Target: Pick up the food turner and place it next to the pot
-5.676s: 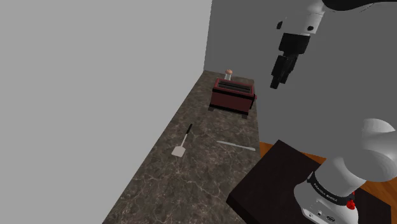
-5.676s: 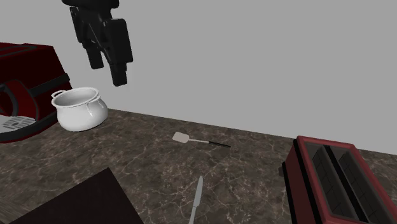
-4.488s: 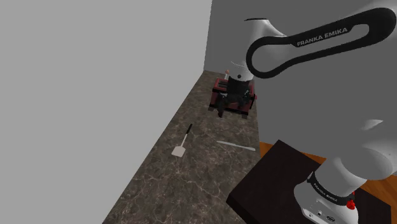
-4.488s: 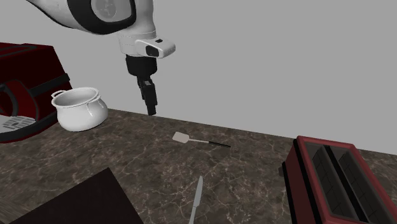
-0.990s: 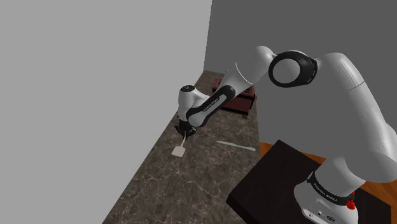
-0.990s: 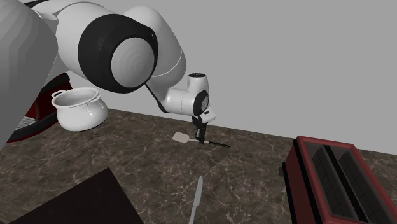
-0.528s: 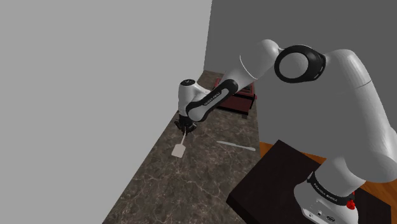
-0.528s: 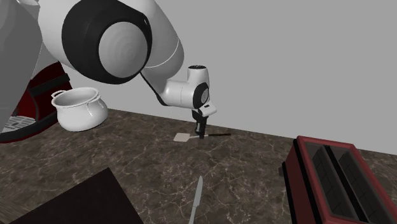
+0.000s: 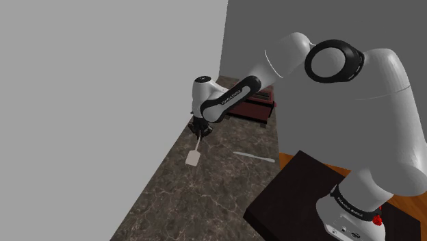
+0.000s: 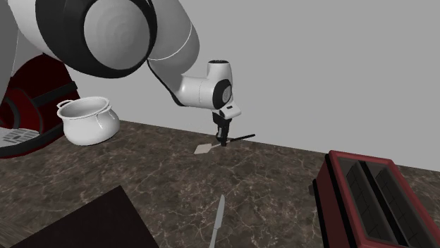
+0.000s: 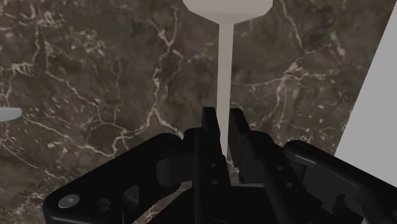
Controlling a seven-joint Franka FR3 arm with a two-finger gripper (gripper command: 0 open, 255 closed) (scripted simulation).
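Note:
The food turner (image 10: 205,149) has a pale flat blade, a thin pale shaft and a black handle. My gripper (image 10: 223,141) is shut on its shaft beside the handle. The turner hangs tilted, with the handle end raised and the blade (image 9: 193,158) low over the dark marbled countertop (image 9: 205,198). In the wrist view, the shaft (image 11: 224,63) runs out from between my fingertips (image 11: 208,122) to the blade (image 11: 226,6), and my gripper (image 11: 222,127) clasps it. The white pot (image 10: 88,120) with two handles stands far off at the second exterior view's left. My gripper (image 9: 198,130) is close to the grey wall.
A dark red toaster (image 10: 374,204) stands at the second exterior view's right, seen behind my arm as the toaster (image 9: 263,100). A table knife (image 10: 218,220) lies near the black stand (image 9: 301,198). A red appliance (image 10: 32,98) sits behind the pot. The wall (image 11: 375,83) is close beside my gripper.
My gripper has risen, shut on the turner. The handle end has swung up off the countertop and the blade has lifted a little and shifted slightly.

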